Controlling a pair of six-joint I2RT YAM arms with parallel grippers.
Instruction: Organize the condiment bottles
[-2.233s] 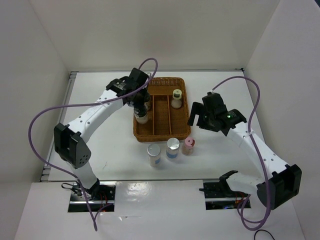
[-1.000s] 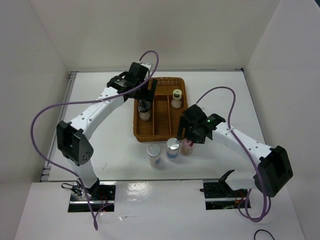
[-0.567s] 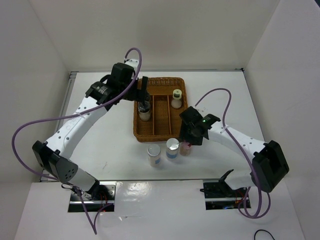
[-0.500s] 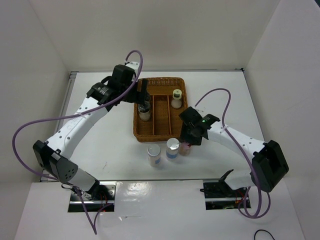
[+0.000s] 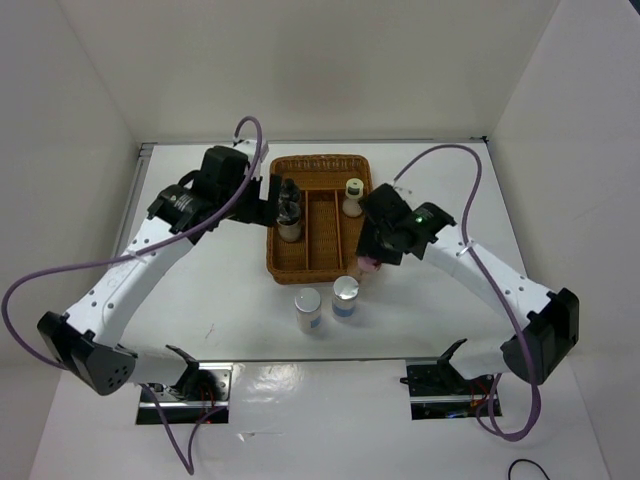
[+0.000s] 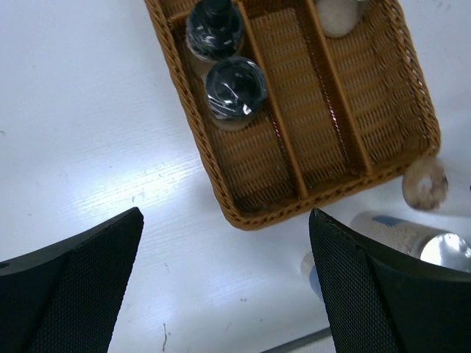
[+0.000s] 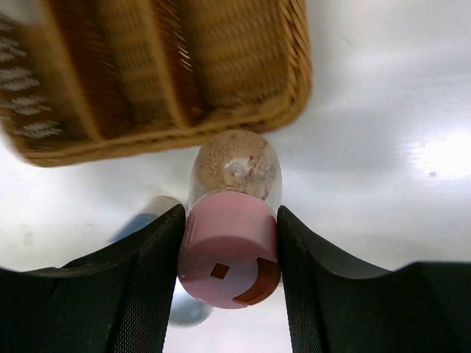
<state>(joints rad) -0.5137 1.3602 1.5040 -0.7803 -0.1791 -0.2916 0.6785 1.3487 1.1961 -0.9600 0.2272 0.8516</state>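
Note:
My right gripper [image 7: 230,246] is shut on the pink-lid bottle [image 7: 235,163], its fingers squeezing the lid, and holds it above the table near the front right corner of the wicker tray [image 5: 320,272]. In the top view that bottle [image 5: 368,265] shows just under the right gripper [image 5: 372,252]. Two black-lid bottles [image 6: 214,29] [image 6: 235,84] stand in the tray's left compartment. A pale yellow-green-lid bottle [image 5: 353,190] stands in the right compartment. White-lid [image 5: 308,303] and silver-lid [image 5: 346,292] bottles stand on the table in front of the tray. My left gripper [image 6: 228,287] is open and empty, left of the tray.
The tray's middle compartment [image 6: 294,110] holds nothing. White walls close in the table on the left, back and right. Purple cables loop over both arms.
The right gripper shut on the pink-lid bottle and carried it up toward the tray's front right corner. The left arm drew back leftward from the tray, its gripper now open.

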